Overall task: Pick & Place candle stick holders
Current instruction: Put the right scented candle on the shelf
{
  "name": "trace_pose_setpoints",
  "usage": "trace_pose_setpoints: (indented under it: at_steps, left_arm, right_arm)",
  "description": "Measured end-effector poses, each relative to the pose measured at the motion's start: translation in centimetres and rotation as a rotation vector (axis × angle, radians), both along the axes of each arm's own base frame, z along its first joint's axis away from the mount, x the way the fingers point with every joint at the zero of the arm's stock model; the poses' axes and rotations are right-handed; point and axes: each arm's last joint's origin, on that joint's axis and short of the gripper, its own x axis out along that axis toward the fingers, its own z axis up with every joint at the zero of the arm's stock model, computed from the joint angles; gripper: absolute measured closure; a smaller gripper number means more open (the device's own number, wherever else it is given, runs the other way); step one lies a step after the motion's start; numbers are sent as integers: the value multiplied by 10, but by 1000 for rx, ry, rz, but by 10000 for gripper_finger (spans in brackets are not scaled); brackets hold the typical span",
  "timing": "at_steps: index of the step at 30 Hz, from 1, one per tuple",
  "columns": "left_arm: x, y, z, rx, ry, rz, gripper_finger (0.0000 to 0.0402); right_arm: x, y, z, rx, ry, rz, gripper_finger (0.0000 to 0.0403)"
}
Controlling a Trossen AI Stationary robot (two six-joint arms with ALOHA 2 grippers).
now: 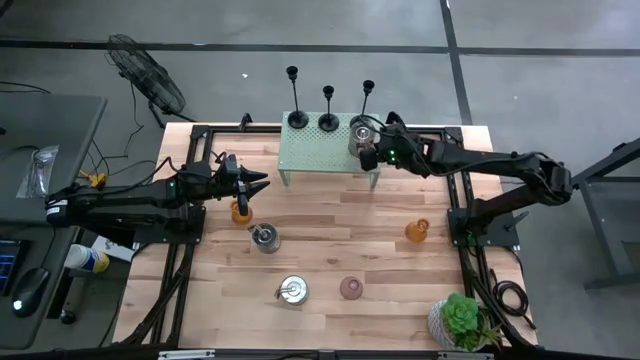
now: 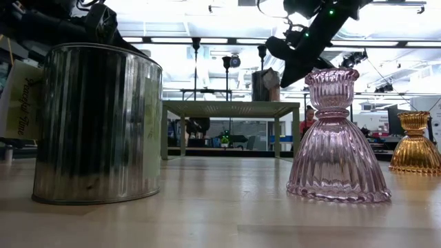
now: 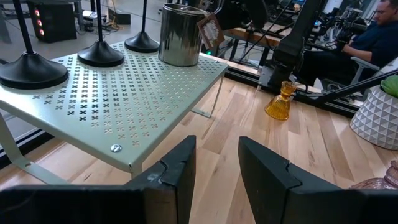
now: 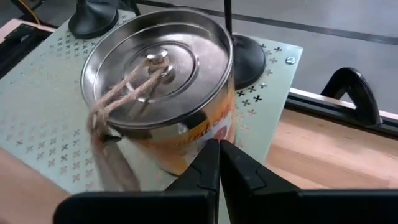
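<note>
Three candlesticks point(image 1: 328, 108) are being kept upright along the far edge of the perforated shelf point(image 1: 320, 155). The right gripper point(image 1: 368, 158), fingers pressed together, is being held beside a tin point(image 1: 361, 133) near them; the left gripper point(image 1: 262, 183), narrowly parted and empty, is being held well apart.

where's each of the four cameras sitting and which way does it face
High view: above the table, straight down; both arms show, left gripper and right gripper.
Low view: table-top level, past a pink glass holder toward the shelf; an arm overhead.
Left wrist view: behind its own open fingers, facing the shelf.
Right wrist view: over its shut fingers, at the tin can.
Shared: all four views see the can on the shelf.
</note>
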Motion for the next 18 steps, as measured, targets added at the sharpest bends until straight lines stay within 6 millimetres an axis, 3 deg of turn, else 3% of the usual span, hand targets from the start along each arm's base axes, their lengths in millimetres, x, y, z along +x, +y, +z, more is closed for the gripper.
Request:
trace_pose_setpoints:
  at_steps: [8,14,18]
  left_arm:
    - [0,0,0,0,0,0,284]
    - [0,0,0,0,0,0,284]
    - [0,0,0,0,0,0,284]
  right_arm:
    - [3,26,-5,140,13,116,401]
    - [20,34,-5,12,56,399,401]
    - [30,32,-11,-58,103,466,401]
